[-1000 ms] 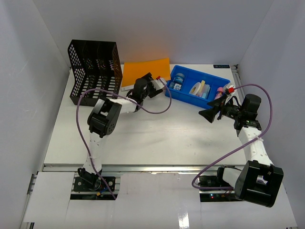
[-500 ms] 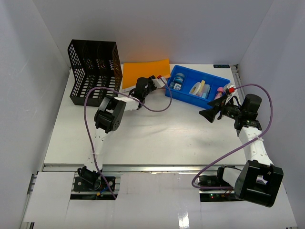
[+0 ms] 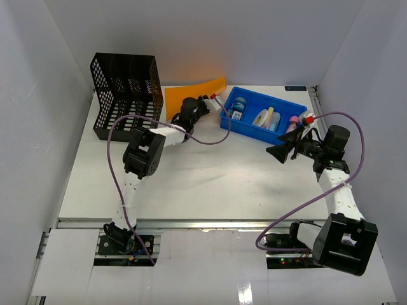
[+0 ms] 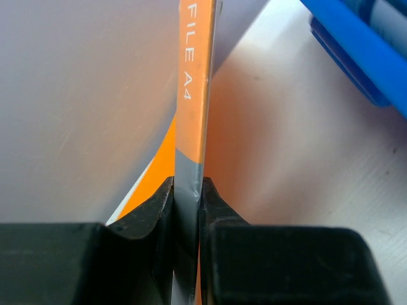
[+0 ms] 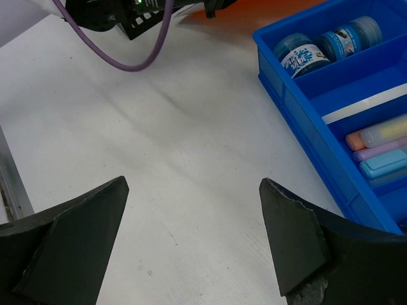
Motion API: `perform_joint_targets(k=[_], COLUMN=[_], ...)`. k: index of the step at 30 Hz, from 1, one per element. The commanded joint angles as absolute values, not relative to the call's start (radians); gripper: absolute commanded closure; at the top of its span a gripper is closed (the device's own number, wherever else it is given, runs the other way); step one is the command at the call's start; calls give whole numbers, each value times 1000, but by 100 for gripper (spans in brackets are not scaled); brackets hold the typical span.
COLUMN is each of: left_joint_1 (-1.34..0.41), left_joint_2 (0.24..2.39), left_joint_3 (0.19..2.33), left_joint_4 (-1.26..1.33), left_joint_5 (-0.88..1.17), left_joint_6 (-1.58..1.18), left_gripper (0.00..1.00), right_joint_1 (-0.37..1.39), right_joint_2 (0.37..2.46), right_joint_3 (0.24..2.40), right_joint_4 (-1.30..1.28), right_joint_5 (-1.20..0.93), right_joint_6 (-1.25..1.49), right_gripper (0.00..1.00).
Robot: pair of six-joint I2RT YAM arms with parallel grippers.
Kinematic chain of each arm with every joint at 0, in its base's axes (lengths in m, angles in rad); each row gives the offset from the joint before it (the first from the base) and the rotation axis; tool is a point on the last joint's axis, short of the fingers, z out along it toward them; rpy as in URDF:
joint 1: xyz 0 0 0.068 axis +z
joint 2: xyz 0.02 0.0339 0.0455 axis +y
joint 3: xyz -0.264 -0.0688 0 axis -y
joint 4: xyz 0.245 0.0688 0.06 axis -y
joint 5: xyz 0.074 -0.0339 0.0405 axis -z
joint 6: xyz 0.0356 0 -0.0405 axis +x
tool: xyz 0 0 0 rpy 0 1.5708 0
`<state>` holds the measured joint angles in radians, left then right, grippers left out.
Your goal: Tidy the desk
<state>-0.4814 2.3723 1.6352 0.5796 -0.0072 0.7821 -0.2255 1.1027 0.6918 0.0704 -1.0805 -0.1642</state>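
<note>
Desk [image 3: 210, 184], white, lies beneath both grippers. Left gripper [image 4: 187, 192] pinches an orange folder [image 4: 196, 95] by its edge; only the wrist view shows "FILE A4". Right gripper [image 5: 191, 235] gapes wide, empty, with the tray [image 5: 305, 133] and 2 jars [image 5: 302, 54] ahead of it.

**A:** what's in the tray [image 5: 302, 121]?

**B:** two blue jars [image 5: 318, 47] in its far slot, pastel markers [image 5: 381, 136] in a nearer one. White desk [image 5: 159, 152] left of the tray, purple cable [image 5: 121, 60] further left. Gripper [image 5: 193, 190] spread wide near the tray's wall.
</note>
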Motion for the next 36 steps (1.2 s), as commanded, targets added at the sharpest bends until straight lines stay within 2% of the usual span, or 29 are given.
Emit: perform_joint_targets(k=[1,7,14,21,26,36], left_joint_1=[-474,-458,-368,-277,-267,-269], left_joint_2=[2158,2000,1793,1564,1462,1192], left_joint_3=[1674,1707,1618,1389,1283,907], left_joint_4=[520,366,287,328,320,495], left_joint_5=[-41,3,198,417,647,1015], left_joint_6=[602,388,142,-52,-170,-448], left_gripper=[100,100,100,100,100,100], right_joint_1=[-236,-241,-251,-255,-241,-58], right_joint_2=[1091,1086,1083,1090,1107,1201], right_joint_3=[730,729,727,723,717,779], right_joint_4=[79,80,77,81,109,18], right_joint_5=[-1104,-1102,-1098,-1116,-1232,-1350], right_joint_6=[-160,-161,-163,-165,-139,-265], right_gripper=[10,10,10,10,10,10])
